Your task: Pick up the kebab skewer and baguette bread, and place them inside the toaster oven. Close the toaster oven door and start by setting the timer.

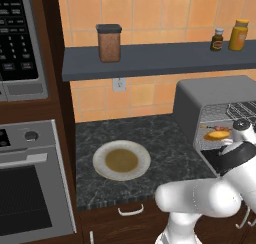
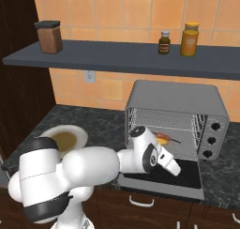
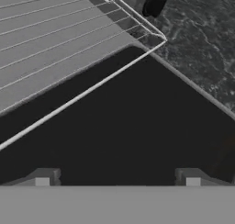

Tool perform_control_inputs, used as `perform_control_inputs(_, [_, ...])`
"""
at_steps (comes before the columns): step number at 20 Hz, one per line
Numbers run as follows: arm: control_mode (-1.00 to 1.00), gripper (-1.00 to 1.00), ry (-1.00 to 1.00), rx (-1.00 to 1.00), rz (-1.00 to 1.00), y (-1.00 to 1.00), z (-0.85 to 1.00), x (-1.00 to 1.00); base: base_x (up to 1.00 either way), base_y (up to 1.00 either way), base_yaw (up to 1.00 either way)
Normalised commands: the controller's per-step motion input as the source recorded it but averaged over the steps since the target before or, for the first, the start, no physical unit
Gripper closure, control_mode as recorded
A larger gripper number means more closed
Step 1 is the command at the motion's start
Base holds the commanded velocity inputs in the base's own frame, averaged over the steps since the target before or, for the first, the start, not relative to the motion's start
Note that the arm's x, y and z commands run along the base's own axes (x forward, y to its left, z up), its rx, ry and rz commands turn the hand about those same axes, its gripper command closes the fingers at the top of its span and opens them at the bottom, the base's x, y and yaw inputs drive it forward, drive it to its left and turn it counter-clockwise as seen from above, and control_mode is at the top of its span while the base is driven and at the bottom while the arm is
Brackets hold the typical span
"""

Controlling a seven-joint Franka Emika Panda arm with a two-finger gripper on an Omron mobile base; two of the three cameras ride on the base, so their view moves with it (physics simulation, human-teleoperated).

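Observation:
The toaster oven (image 2: pixel 174 100) stands on the counter at the right, and its dark-glass door (image 2: pixel 187 175) lies folded down flat. On the wire rack (image 2: pixel 180 129) inside rest the orange baguette bread (image 1: pixel 218 135) (image 2: pixel 162 140) and, right beside it, the thin kebab skewer (image 1: pixel 218 127) (image 2: pixel 172 140). My gripper (image 3: pixel 117 181) hangs open just above the door's glass (image 3: pixel 137 126), in front of the rack's front edge (image 3: pixel 82 94). Nothing is between its fingertips (image 3: pixel 42 181). In the right base view my hand (image 2: pixel 168 163) slants down toward the door.
A round plate (image 1: pixel 100 160) with nothing on it sits on the dark counter left of the toaster oven. Three timer knobs (image 2: pixel 212 140) line the oven's right face. The built-in oven (image 1: pixel 30 188) and microwave (image 1: pixel 17 38) stand at far left. A shelf (image 1: pixel 150 58) carries a jar and bottles.

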Motion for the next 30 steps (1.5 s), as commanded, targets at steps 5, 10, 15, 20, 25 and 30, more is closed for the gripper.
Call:
perform_control_inputs(5, [-1.0,-1.0,0.0,0.02,-0.23,0.11,0.0,0.33,0.0,0.0,0.0])
perform_control_inputs(10, [-1.0,-1.0,0.0,0.04,-0.21,0.0,0.0,0.28,0.0,0.0,0.0])
perform_control_inputs(15, [-1.0,-1.0,0.0,0.05,-0.18,0.0,0.0,0.1,0.0,0.0,0.0])
perform_control_inputs(20, [-1.0,-1.0,0.0,0.04,-0.16,0.0,0.0,0.0,0.0,0.0,0.0])
perform_control_inputs(25, [-1.0,-1.0,0.0,0.02,-0.12,0.0,0.0,-0.15,0.0,0.0,0.0])
perform_control_inputs(30, [-1.0,-1.0,-0.01,0.01,-0.02,-0.01,0.13,-0.96,0.0,0.0,0.0])
